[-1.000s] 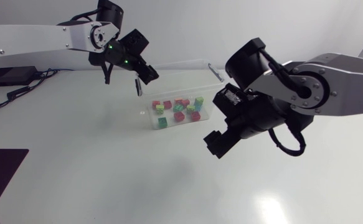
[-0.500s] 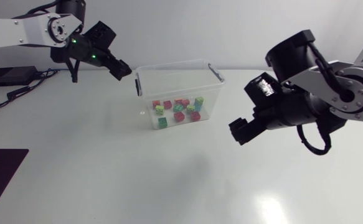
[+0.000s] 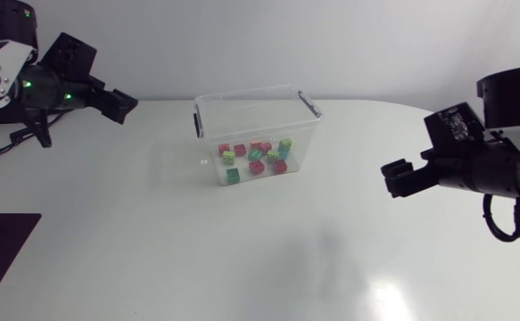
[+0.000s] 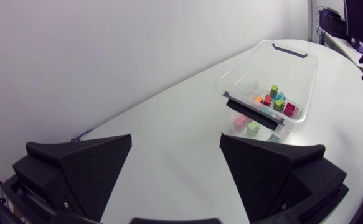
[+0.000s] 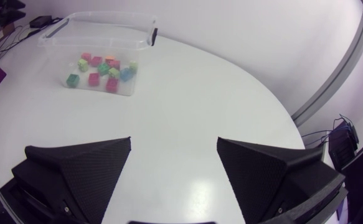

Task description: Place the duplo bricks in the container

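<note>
Sitting in the upper middle of the head view, a clear plastic container (image 3: 208,147) with black handles (image 3: 309,103) holds the duplo bricks (image 3: 257,158), a loose scatter of red, green, yellow and blue pieces lying on its floor, while both arms hang well apart from it over the white table (image 3: 242,259). At the upper left of the frame the left gripper (image 3: 124,104) points toward the container from near the table's back edge. At the right edge, about mid-height, the right gripper (image 3: 395,178) hovers above the table, aimed toward the middle. Seen from the left wrist, that gripper's broad black fingers (image 4: 84,171) are spread wide with only bare table between them. The container lies well ahead of them and off to one side, one black handle turned toward the camera and the coloured bricks showing through its wall. The right wrist tells much the same: its fingers are released and parted, grasping nothing, and the container with its bricks stands far ahead of the gripper across an open stretch of white table, its long side toward the camera
</note>
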Controlling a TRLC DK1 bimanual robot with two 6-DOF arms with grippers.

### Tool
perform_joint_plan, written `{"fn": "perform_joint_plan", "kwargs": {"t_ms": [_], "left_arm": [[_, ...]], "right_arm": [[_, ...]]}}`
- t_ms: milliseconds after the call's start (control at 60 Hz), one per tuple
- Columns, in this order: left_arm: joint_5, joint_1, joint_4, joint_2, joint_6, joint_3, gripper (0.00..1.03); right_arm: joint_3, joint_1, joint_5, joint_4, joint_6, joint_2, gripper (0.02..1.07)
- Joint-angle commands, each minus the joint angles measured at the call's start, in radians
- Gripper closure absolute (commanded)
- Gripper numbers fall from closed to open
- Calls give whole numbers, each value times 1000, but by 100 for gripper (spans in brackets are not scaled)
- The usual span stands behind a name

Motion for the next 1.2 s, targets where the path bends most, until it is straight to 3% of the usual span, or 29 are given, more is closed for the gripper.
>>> {"fn": "perform_joint_plan", "kwargs": {"t_ms": [0,233,550,767,1183], "left_arm": [[0,23,32,-69,-26,-85,4],[0,62,176,-261,52,-306,4],[-15,83,171,-427,24,-461,4],[-51,108,311,-605,-57,-616,4],[-60,85,435,-889,-78,-863,4]], "right_arm": [[-45,-35,10,22,-13,-41,7],[-137,-61,41,78,-9,-161,7],[-246,-63,90,101,-16,-345,7],[-316,-64,131,99,-31,-453,7],[-457,-67,151,122,-37,-673,7]]}}
